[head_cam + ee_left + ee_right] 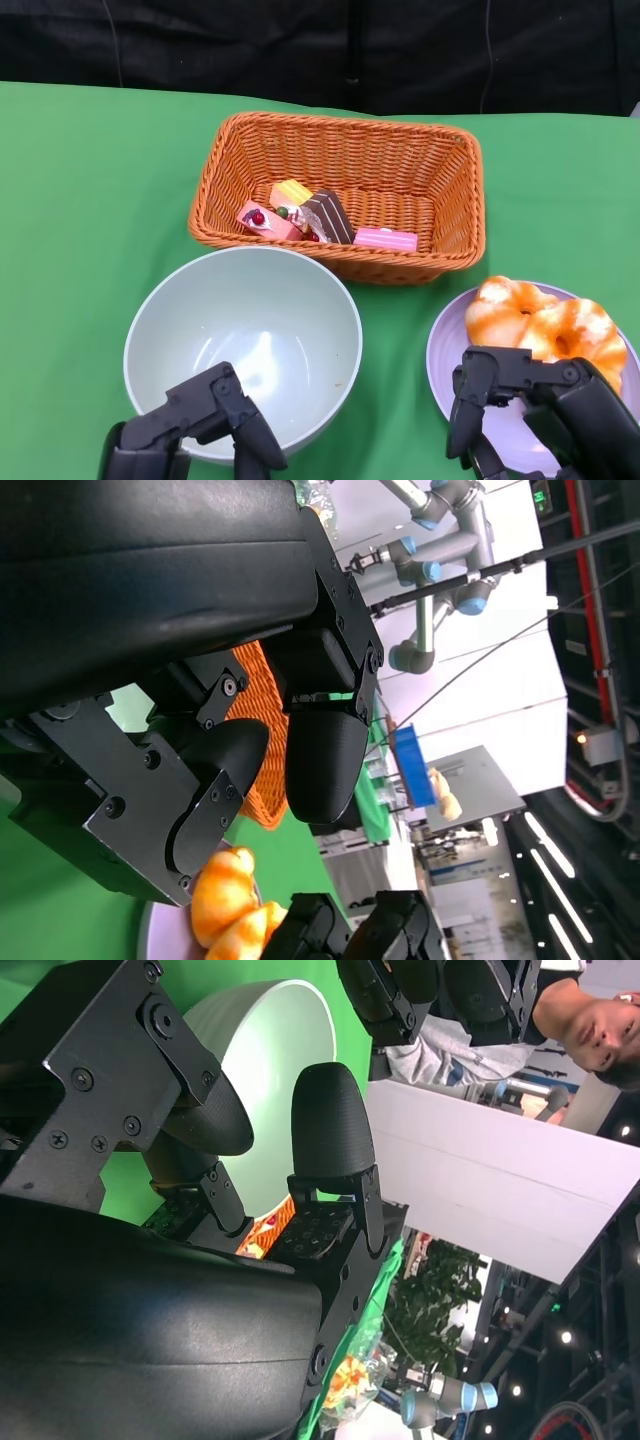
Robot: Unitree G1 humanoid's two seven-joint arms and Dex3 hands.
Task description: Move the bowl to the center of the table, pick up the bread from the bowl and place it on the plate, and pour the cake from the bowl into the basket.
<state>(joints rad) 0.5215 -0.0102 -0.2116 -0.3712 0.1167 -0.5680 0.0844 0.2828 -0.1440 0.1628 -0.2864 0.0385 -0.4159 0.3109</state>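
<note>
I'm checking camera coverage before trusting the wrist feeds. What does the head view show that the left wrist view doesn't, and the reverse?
Only the head view clearly shows the small cake pieces inside the orange wicker basket. Of the two, only the left wrist view shows background robot arms beyond the table. Both show the basket, the empty pale green bowl, the golden bread on the lilac plate, and both black hands, left and right.

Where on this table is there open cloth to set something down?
Bare green cloth lies left of the basket and bowl, and right of the basket above the plate. Crowded: the narrow gaps between basket, bowl and plate, with the robot hands over the bowl and plate.
</note>
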